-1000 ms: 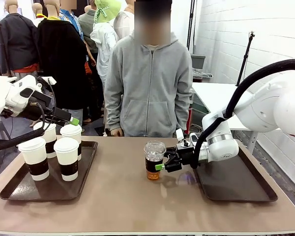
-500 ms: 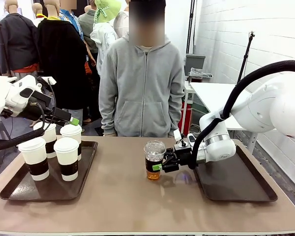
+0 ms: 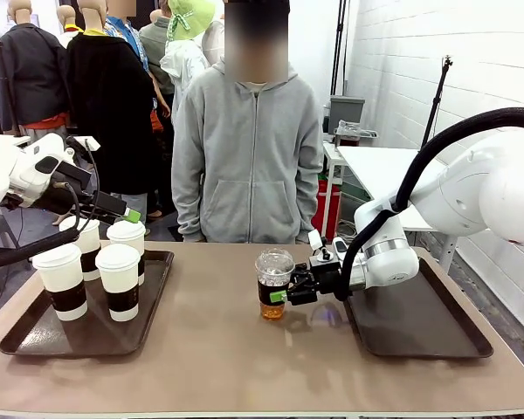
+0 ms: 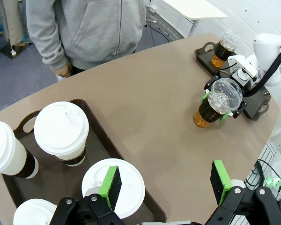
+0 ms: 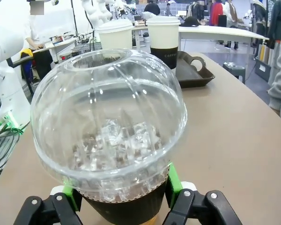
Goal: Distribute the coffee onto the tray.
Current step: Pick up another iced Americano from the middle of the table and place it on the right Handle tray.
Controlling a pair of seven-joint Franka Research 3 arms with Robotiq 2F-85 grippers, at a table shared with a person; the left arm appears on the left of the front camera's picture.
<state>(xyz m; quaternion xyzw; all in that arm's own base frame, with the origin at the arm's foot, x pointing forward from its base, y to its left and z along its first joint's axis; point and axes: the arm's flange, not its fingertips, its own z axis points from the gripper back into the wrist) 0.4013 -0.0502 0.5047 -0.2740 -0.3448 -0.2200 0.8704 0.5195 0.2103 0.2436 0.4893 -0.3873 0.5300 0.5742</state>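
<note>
A clear dome-lidded cup (image 3: 273, 284) of amber drink with a dark sleeve stands mid-table. My right gripper (image 3: 282, 296) is shut on it, and its green pads (image 5: 173, 183) press the sleeve on both sides below the dome (image 5: 107, 126). A second clear cup (image 4: 223, 46) stands on the right tray (image 3: 419, 327), behind my right arm. Several white-lidded paper cups (image 3: 120, 279) with brown sleeves stand on the left tray (image 3: 35, 336). My left gripper (image 3: 127, 214) hovers open above them with nothing between its fingers (image 4: 110, 187).
A person in a grey hoodie (image 3: 249, 148) stands at the table's far edge, one hand (image 4: 63, 70) low by the rim. Apart from the clear cup in my right gripper, bare tabletop (image 3: 210, 349) lies between the two trays. The near part of the right tray holds nothing.
My right gripper edged a little left onto the clear cup, which stayed in place. The person shifted leftward. My left arm has not moved.
</note>
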